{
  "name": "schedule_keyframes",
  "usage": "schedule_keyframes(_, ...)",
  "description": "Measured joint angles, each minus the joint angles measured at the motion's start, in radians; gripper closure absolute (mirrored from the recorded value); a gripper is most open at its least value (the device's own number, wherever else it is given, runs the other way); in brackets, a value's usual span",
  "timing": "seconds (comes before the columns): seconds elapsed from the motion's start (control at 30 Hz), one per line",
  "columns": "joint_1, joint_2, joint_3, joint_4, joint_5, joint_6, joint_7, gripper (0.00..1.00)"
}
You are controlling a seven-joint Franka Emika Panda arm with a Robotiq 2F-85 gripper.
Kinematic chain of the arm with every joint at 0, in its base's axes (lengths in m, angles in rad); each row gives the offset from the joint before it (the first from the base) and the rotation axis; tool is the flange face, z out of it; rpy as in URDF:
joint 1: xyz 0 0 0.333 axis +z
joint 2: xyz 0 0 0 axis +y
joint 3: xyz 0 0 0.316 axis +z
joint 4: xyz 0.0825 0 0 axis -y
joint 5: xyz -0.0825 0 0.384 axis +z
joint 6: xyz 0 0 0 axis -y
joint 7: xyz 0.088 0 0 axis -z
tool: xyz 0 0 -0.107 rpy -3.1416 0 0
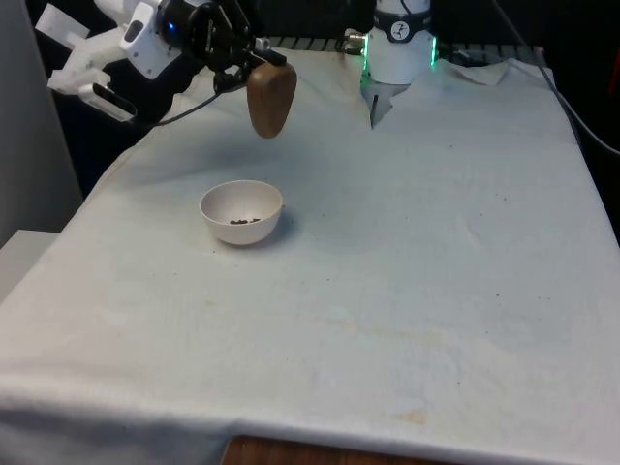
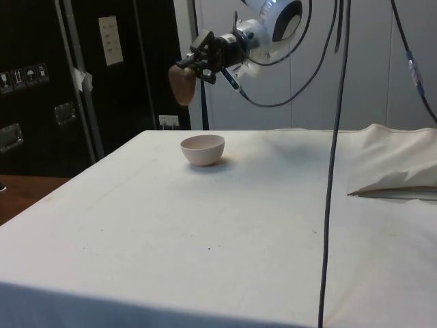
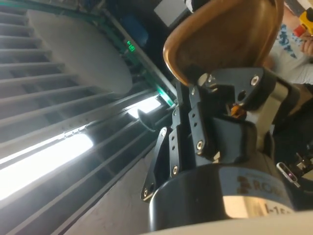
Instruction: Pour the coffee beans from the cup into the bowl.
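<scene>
A brown cup [image 1: 270,99] hangs in the air, its narrow closed end down, with my gripper [image 1: 254,60] shut on its rim end. It sits above and slightly behind a white bowl [image 1: 241,211] that stands on the cloth at the front view's left. A few dark coffee beans [image 1: 244,221] lie in the bowl's bottom. From the side, the cup [image 2: 181,83] hangs above and just beyond the bowl [image 2: 203,149], held by the gripper [image 2: 199,63]. The wrist view shows the cup's brown wall [image 3: 230,34] clamped between the black fingers [image 3: 195,122].
The white cloth [image 1: 407,252] covers the table; a folded flap [image 2: 396,181] of it lies at the side view's right. The robot's base [image 1: 399,44] stands at the far end. Cables [image 2: 334,137] hang down in the side view. A person's shirt [image 3: 293,54] shows in the wrist view.
</scene>
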Motion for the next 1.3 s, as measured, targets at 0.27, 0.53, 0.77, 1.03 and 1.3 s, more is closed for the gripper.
schedule_keyframes(0.27, 0.022, -0.035, 0.011, -0.011, -0.040, 0.054, -0.010, 1.00)
schedule_keyframes(0.53, 0.040, -0.062, 0.023, -0.015, -0.076, 0.108, -0.015, 1.00)
schedule_keyframes(0.77, 0.050, -0.087, 0.039, -0.018, -0.110, 0.152, -0.017, 1.00)
schedule_keyframes(1.03, 0.058, -0.114, 0.061, -0.023, -0.145, 0.204, -0.017, 1.00)
schedule_keyframes(1.3, 0.063, -0.141, 0.088, -0.024, -0.181, 0.255, -0.016, 1.00)
